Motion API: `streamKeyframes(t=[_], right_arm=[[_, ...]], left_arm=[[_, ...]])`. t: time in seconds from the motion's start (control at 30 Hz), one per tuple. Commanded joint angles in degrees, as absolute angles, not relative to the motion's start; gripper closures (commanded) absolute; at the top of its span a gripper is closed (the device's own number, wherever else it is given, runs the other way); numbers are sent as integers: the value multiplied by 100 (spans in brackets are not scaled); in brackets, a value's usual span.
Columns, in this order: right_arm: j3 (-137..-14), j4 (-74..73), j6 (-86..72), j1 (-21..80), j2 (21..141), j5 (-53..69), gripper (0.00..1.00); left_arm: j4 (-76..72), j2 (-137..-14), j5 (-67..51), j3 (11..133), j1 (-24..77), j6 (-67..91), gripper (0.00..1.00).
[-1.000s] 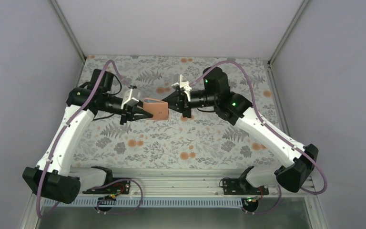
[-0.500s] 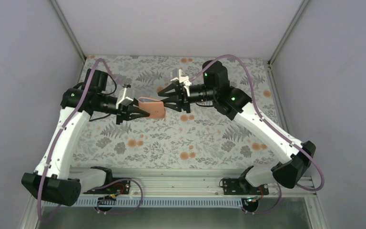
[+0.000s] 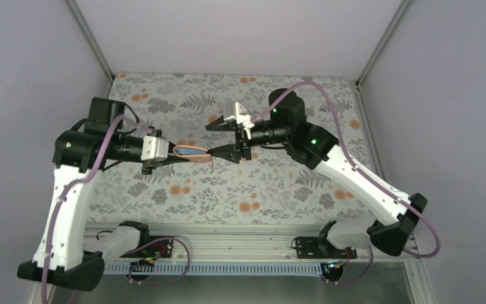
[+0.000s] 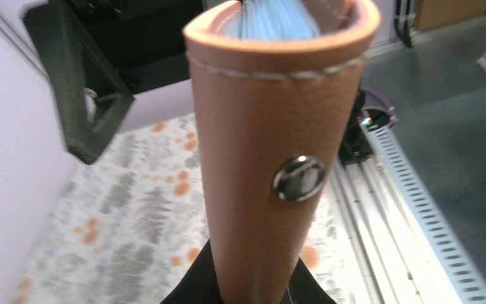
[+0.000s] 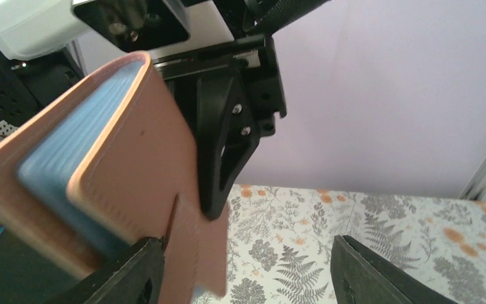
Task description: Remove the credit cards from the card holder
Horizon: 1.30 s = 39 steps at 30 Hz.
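Observation:
The card holder (image 3: 194, 154), reddish-brown with a light blue inside, hangs above the table's middle, seen edge-on from above. My left gripper (image 3: 176, 154) is shut on its left end. In the left wrist view the card holder (image 4: 272, 158) rises from the left gripper (image 4: 253, 294), snap button (image 4: 299, 178) facing the camera. My right gripper (image 3: 220, 139) stands open at the holder's right end, its lower finger close to that edge. In the right wrist view the card holder (image 5: 139, 177) gapes slightly beside the left finger of the right gripper (image 5: 247, 273). The credit cards are hidden.
A floral cloth (image 3: 259, 183) covers the table. Grey enclosure walls (image 3: 31, 76) stand on both sides and at the back. A metal rail (image 3: 228, 237) carrying the arm bases runs along the near edge.
My right gripper has opened and let go of the card holder's right edge. The left arm has drawn back to the left and turned the holder edge-on.

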State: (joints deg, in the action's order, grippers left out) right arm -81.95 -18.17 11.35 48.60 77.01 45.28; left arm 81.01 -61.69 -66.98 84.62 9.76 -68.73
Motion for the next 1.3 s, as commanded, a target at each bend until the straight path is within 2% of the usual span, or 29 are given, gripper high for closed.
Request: streamKeyframes(t=[0.0,0.13,0.27,0.43,0.67,0.87,1.0,1.17,1.27], right_arm=[[-8063,-2228,1609,5152,7241,4433,31],[-8204,-2471,1873,5160,6993,4396,30],[-7813,-1667,1511,5230,6370,4478,31],[-7794,-1301,1565,5243,6097,4038,30],[-8082,-650,1443,5233,6365,3964,30],[-8950,-1488,1644,5238,7234,4264,29],[-8619,-1661,2045,5238,7223,4483,23],[-8766,-2131,2348,5246,7377,4982,21],[-8900,-1828,1976,5239,7577,4515,20]], left_arm=[[7145,-5736,-6823,8693,857,-7830,98],[7312,-5857,-7299,8936,861,-8371,98],[7733,-6103,-7325,9055,868,-9134,97],[7641,-6207,-7332,9378,889,-9020,98],[7273,-6091,-7090,9255,896,-8441,98],[6903,-5814,-7171,9061,892,-7680,98],[6869,-5850,-7507,8952,889,-7670,98],[6971,-6128,-7700,9148,892,-7601,98],[7104,-6227,-7766,9235,950,-7682,98]])
